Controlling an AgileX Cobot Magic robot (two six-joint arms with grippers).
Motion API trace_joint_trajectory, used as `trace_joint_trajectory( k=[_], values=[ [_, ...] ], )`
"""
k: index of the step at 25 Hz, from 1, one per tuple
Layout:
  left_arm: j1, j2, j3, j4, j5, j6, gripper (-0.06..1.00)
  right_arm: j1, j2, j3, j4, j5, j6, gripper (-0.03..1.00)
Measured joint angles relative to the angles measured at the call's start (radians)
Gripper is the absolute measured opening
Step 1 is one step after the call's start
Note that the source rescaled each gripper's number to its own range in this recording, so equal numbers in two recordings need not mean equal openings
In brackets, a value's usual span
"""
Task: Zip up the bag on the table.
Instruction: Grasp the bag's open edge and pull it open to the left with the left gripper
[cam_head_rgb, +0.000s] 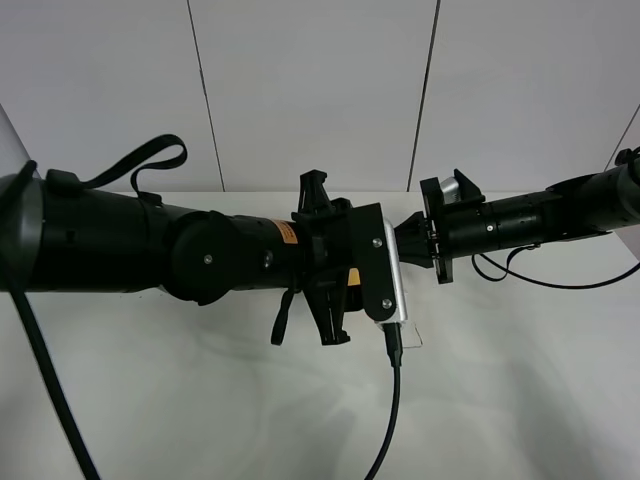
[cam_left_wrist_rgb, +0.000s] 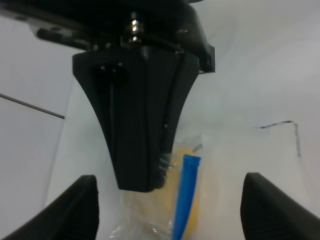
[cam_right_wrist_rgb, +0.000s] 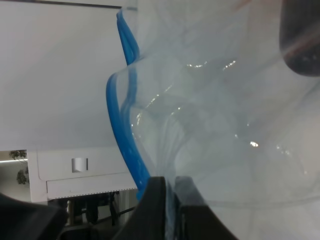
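The clear bag (cam_right_wrist_rgb: 210, 100) hangs close in the right wrist view, its blue seal strip (cam_right_wrist_rgb: 122, 130) wavy and parted. My right gripper (cam_right_wrist_rgb: 170, 200) is shut on the plastic beside the strip. In the left wrist view the right gripper (cam_left_wrist_rgb: 142, 180) pinches the bag (cam_left_wrist_rgb: 150, 220) next to the blue strip (cam_left_wrist_rgb: 184, 195), with yellow fruit (cam_left_wrist_rgb: 192, 215) behind. My left gripper (cam_left_wrist_rgb: 171, 200) is open, its fingers (cam_left_wrist_rgb: 82, 207) wide on either side of the bag. In the high view the left gripper (cam_head_rgb: 335, 262) and right gripper (cam_head_rgb: 412, 242) meet mid-table and hide most of the bag (cam_head_rgb: 420, 335).
The white table (cam_head_rgb: 200, 400) lies under both arms. A thin black corner mark (cam_left_wrist_rgb: 287, 125) shows on it beyond the bag. A black cable (cam_head_rgb: 390, 410) hangs from the left wrist towards the front edge. A grey panelled wall (cam_head_rgb: 310, 90) stands behind.
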Motion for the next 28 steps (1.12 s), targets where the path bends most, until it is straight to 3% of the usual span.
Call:
trace_joint_trajectory(
  k=[10, 22, 28],
  values=[
    [-0.001, 0.019, 0.171, 0.005, -0.306, 0.016, 0.79, 0.0, 0.0, 0.0, 0.0, 0.0, 0.0, 0.0],
    [-0.001, 0.089, 0.177, 0.059, -0.396, 0.022, 0.69, 0.0, 0.0, 0.0, 0.0, 0.0, 0.0, 0.0],
    [-0.001, 0.089, 0.177, 0.062, -0.41, 0.022, 0.48, 0.0, 0.0, 0.0, 0.0, 0.0, 0.0, 0.0]
  ],
)
